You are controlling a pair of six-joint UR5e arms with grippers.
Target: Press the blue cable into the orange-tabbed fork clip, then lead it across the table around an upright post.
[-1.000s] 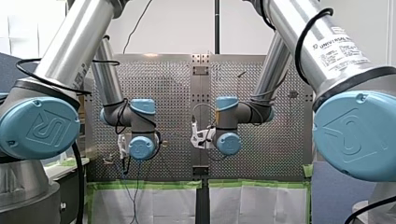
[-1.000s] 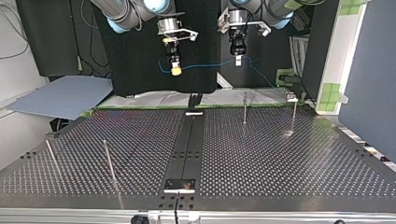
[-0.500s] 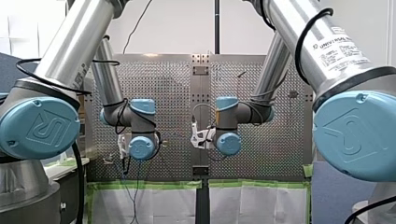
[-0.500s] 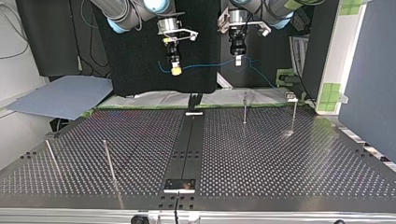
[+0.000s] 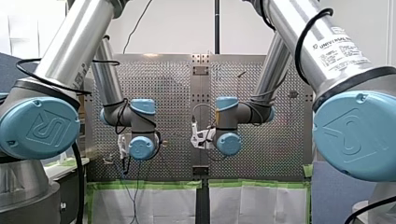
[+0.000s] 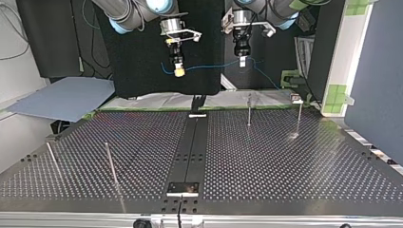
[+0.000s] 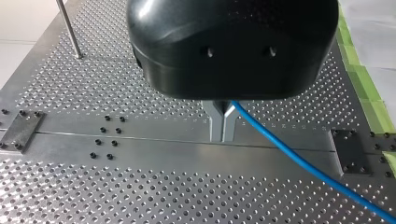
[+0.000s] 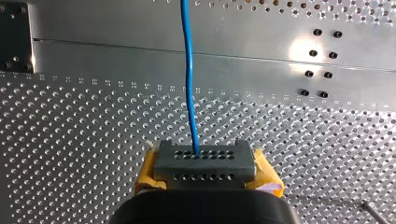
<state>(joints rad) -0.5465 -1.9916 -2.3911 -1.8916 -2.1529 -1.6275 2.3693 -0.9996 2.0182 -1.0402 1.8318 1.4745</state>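
Where the top view's left begins, two thin posts (image 6: pixel 110 164) stand on the perforated bench (image 6: pixel 285 156); next, well above the bench's far edge, my right end effector (image 6: pixel 178 72) pinches the blue cable (image 6: pixel 209 66) between yellow pads (image 8: pixel 148 169), the cable leading straight ahead from them in the right wrist view. From there the cable runs almost level through the air to my left end effector (image 6: pixel 242 61), whose metal fingers (image 7: pixel 215 122) are narrowed onto it in the left wrist view. Two further posts (image 6: pixel 248 111) stand on the bench at the top view's right, lower than that end effector.
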